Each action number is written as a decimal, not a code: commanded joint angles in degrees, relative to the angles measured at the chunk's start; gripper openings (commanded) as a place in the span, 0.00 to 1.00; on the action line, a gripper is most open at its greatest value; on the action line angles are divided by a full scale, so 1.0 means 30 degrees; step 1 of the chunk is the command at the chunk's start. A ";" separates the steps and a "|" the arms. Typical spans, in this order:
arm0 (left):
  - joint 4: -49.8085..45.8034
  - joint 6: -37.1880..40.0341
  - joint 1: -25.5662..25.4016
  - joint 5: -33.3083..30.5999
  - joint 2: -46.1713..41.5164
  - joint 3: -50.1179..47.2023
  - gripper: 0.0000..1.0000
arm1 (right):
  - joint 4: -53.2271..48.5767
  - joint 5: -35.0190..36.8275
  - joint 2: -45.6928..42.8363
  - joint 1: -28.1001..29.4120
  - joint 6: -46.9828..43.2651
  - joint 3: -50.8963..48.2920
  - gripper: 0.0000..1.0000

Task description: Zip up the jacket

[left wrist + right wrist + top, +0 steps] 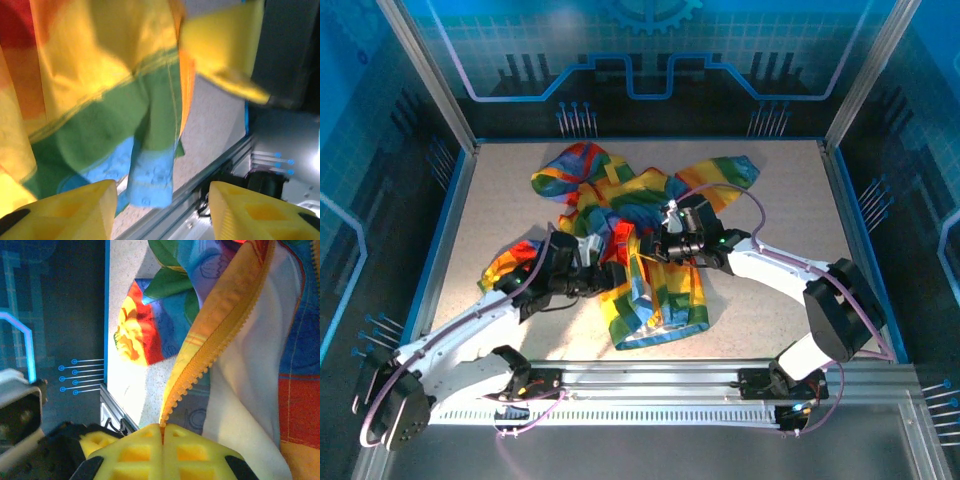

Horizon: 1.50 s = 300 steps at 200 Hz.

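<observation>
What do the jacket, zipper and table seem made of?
The jacket looks like soft matte cloth: it folds and drapes. The zipper seems orange plastic teeth on fabric tape. The table is matte and speckled, perhaps laminate.

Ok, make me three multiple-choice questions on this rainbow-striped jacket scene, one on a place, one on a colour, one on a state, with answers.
1. Where does the rainbow-striped fabric jacket lie? A) on the speckled grey table; B) over the rear wall; C) hanging from a hook.
2. What colour is its toothed zipper edge? A) black; B) orange; C) silver.
3. How is the right gripper? A) wide open; B) shut on nothing; C) shut on the zipper edge.
Answers: 1 A, it sprawls across the tabletop; 2 B, teeth and tape show orange; 3 C, its yellow fingers meet with the tape pinched between them.
</observation>
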 commanded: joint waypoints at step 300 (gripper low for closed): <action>0.4962 0.0081 0.0359 0.5440 0.3761 0.0474 0.00 | 0.1613 -0.1657 -0.3752 -0.0301 0.0359 -0.3677 0.39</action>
